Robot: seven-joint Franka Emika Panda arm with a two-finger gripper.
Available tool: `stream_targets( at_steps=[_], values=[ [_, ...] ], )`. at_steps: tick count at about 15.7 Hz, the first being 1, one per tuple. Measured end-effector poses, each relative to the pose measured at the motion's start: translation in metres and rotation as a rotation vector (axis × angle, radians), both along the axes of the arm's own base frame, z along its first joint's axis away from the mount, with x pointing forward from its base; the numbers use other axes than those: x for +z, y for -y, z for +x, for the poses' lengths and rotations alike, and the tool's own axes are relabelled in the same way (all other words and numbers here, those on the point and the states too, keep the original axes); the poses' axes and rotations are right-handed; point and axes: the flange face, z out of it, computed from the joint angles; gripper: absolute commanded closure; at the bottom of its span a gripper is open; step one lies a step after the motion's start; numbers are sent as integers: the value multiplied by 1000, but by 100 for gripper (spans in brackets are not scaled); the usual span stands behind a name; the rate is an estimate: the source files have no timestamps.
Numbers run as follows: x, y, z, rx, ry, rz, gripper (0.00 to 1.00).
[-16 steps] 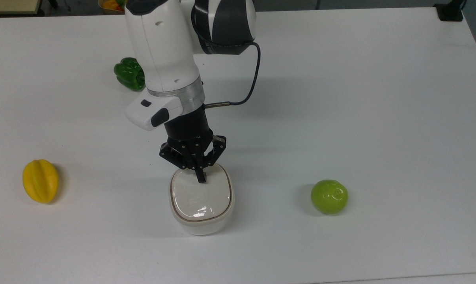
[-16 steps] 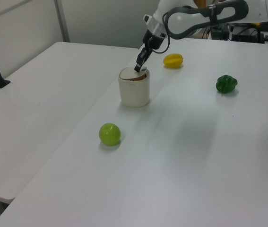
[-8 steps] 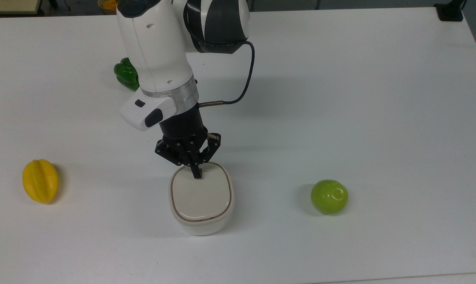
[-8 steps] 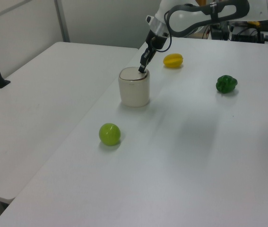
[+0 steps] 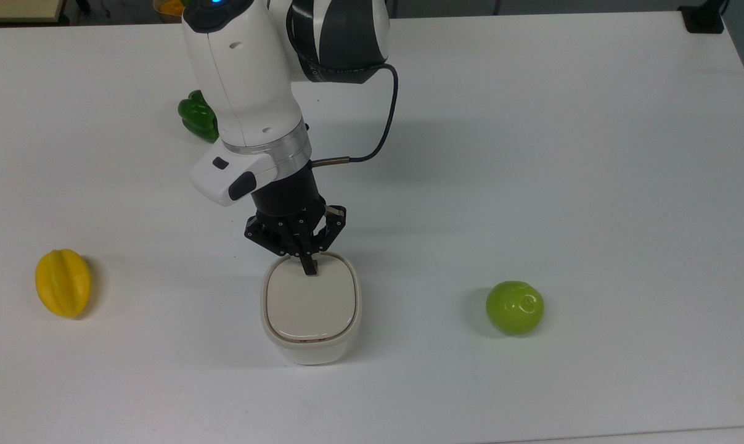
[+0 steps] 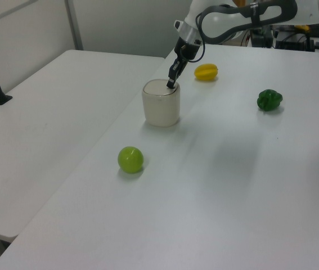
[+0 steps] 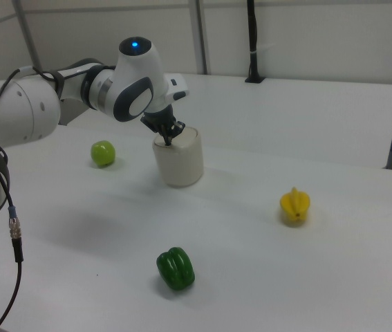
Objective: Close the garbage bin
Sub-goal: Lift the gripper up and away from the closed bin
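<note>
Open table (image 5: 563, 154) all round bin (image 5: 310, 308); lime (image 5: 515, 307), starfruit (image 5: 63, 282), green pepper (image 5: 198, 115) well apart, no block.

Garbage bin (image 5: 310, 311): cream-white, rounded-square, upright on table; beige lid down flat, closed.

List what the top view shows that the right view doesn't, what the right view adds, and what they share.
Top view's own: the lid seen from straight above, its dark seam running all round, level with the rim.
Right view's own: the garbage bin from the side, its wall upright, and a black post at the table's far edge.
Shared: the shut end effector touching the lid near its edge, the green pepper, yellow fruit and green round fruit.
</note>
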Motion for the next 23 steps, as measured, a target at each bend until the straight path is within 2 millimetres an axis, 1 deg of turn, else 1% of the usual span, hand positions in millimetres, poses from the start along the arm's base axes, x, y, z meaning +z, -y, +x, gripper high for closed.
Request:
stream_targets(
  at_steps=[9, 14, 19, 20, 22, 23],
  values=[
    [-3, 0, -1, 0, -5, -1, 100],
    [0, 0, -1, -1, -2, 1, 100],
    [22, 5, -6, -9, 9, 8, 100],
    [25, 8, -9, -17, -12, 14, 100],
    [29, 12, -17, -31, -80, 27, 96],
    [34, 14, -27, -29, -152, 28, 95]
  ],
)
